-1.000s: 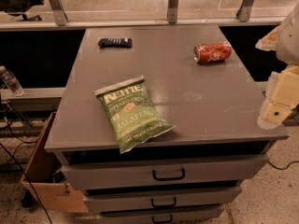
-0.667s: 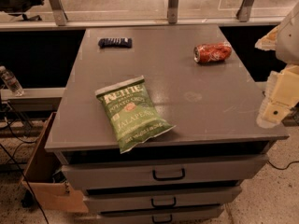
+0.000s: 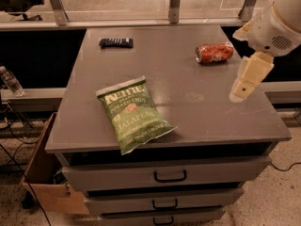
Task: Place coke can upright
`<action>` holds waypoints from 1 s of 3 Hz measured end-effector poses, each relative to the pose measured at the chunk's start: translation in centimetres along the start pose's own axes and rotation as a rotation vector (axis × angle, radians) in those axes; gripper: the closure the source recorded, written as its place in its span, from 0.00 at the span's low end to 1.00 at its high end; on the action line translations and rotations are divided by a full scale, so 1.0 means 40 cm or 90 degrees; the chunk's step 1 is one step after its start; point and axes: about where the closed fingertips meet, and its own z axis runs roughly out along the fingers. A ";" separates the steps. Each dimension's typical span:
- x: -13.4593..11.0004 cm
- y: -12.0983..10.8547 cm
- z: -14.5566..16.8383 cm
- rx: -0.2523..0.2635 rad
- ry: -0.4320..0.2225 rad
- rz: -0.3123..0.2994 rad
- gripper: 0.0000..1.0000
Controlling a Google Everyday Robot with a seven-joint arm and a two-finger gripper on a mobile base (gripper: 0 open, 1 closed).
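Observation:
The coke can (image 3: pixel 214 52), red with a silver top, lies on its side at the back right of the grey cabinet top (image 3: pixel 188 102), its top facing left. My gripper (image 3: pixel 246 79) hangs at the right side of the view, over the right part of the top, in front of and to the right of the can, apart from it. It holds nothing that I can see.
A green Kettle jalapeño chip bag (image 3: pixel 133 113) lies at the front left. A dark blue wrapped bar (image 3: pixel 116 42) lies at the back left. Drawers (image 3: pixel 169 175) sit below the front edge. A cardboard box (image 3: pixel 47 182) stands on the floor at the left.
My arm and gripper have moved left, from beside the right edge to over the cabinet top. The can, bag and bar have not moved.

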 end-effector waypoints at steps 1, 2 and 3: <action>-0.029 -0.138 0.088 0.017 -0.060 0.003 0.00; -0.050 -0.256 0.165 0.019 -0.103 0.011 0.00; -0.072 -0.359 0.235 0.024 -0.127 0.016 0.00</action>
